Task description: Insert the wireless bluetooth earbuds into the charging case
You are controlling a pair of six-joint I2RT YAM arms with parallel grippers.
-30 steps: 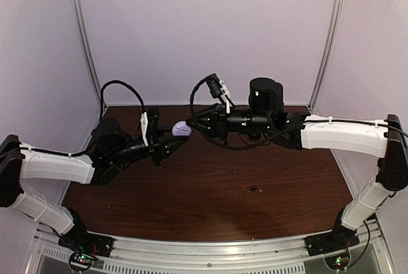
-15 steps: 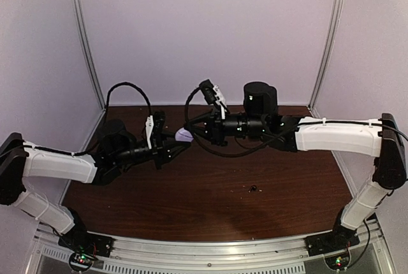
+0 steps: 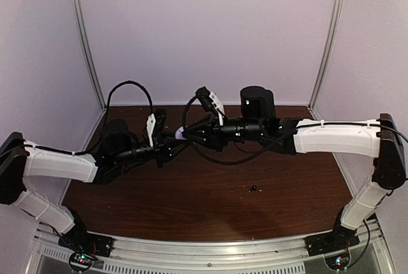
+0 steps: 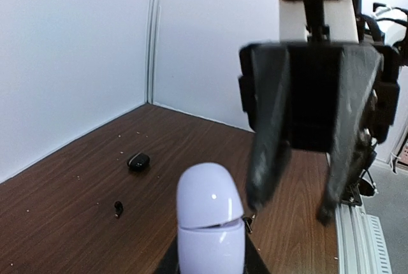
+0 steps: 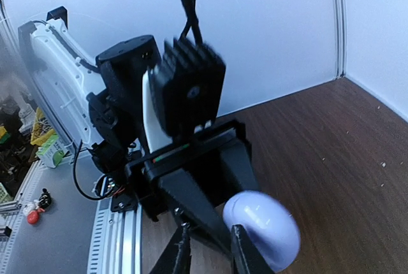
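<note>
A lilac-white charging case [image 4: 210, 216] stands upright in the air with its lid down, and my left gripper [image 4: 210, 266] is shut on its base. From above only a sliver of the case [image 3: 181, 133] shows between the two grippers. My right gripper [image 4: 290, 210] hangs just right of the case, its jaws a little apart with nothing between them. In the right wrist view the case [image 5: 262, 229] lies outside my right gripper's [image 5: 213, 255] right finger. One tiny black earbud [image 4: 118, 207] lies on the table at far left.
A small black oval case [image 4: 138, 160] lies on the brown table [image 3: 210, 210] beyond the earbud. A small dark thing [image 3: 254, 189] sits right of centre. Pale crumbs dot the wood. White walls and metal posts close in the back and sides.
The right arm has reached further left, so its gripper now crowds the case and hides most of it from above. The left gripper with the case has sunk slightly.
</note>
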